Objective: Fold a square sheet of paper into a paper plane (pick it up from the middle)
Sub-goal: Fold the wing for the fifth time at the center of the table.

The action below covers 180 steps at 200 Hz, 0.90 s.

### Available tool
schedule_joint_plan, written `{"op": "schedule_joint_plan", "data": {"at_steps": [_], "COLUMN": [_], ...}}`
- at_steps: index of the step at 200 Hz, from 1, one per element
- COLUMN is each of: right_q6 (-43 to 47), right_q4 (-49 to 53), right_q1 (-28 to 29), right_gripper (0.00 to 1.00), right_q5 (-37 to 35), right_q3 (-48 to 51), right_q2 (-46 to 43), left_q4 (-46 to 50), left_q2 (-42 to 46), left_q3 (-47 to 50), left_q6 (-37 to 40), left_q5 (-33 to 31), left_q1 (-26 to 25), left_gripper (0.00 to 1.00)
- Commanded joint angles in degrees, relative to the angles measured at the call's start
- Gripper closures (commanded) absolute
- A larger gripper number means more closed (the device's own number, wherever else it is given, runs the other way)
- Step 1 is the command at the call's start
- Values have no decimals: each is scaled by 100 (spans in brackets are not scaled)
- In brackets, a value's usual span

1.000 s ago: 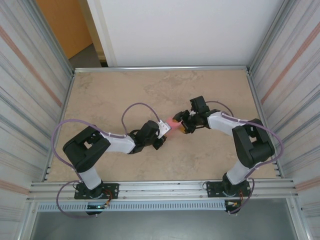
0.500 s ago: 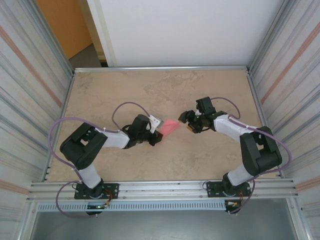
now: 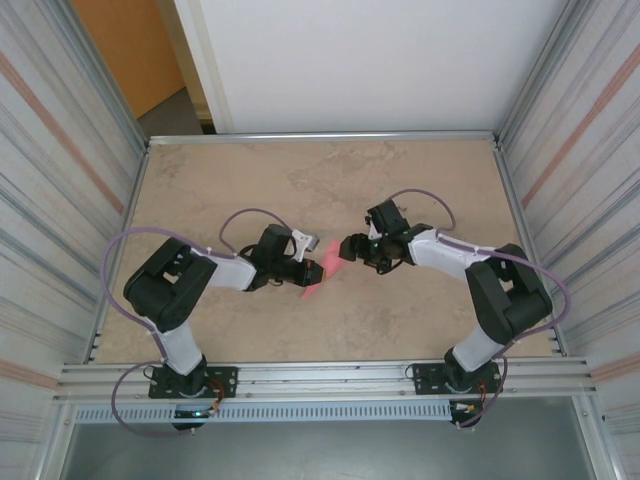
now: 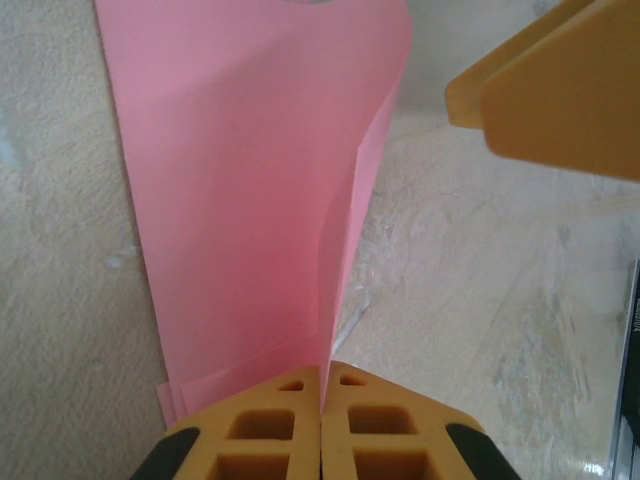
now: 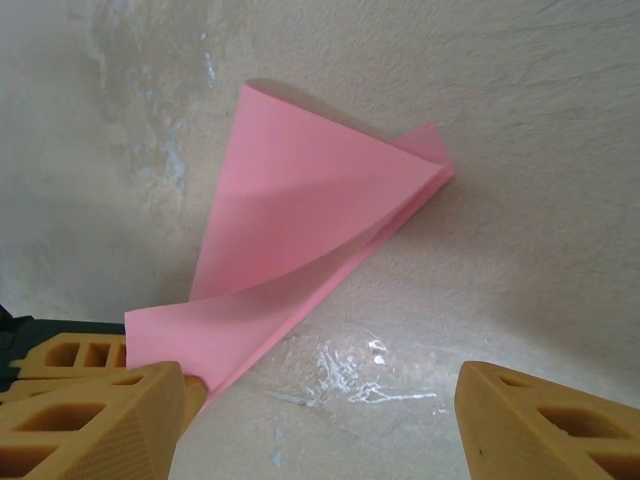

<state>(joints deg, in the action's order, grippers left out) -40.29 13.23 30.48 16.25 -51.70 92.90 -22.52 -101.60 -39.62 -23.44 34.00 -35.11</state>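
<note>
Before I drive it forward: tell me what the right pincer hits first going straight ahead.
Probably the folded pink paper, right in front of the open right pincer; the left pincer, shut on that paper, sits close beside. Depth is hard to judge.

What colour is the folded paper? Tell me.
Plain pink-red, unmarked; the paper shows best from the left wrist.
</note>
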Motion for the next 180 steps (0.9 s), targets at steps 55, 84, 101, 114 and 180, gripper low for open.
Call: {"op": "schedule_joint_plan", "data": {"at_steps": [55, 84, 101, 114, 180], "right_q6": [620, 725, 751, 759, 782], "right_q4": [605, 794, 888, 949, 1567], "right_q1": [227, 268, 283, 277, 434], "right_gripper": [30, 30, 30, 30, 32], "right_q5": [29, -78, -147, -203, -693], "right_q3": [-812, -1041, -1168, -1244, -1873], "right_q2": [813, 1029, 1154, 1249, 1909], "left_q4": [-15, -41, -132, -194, -178], "left_q2": [-225, -270, -314, -355, -410], "left_q3": [-92, -75, -58, -39, -52], "left_q6": [-700, -806, -883, -951, -1031], "left_q5": [528, 554, 603, 633, 667], "left_q1": [274, 332, 362, 370, 375], "left_gripper": [95, 95, 95, 95, 94]}}
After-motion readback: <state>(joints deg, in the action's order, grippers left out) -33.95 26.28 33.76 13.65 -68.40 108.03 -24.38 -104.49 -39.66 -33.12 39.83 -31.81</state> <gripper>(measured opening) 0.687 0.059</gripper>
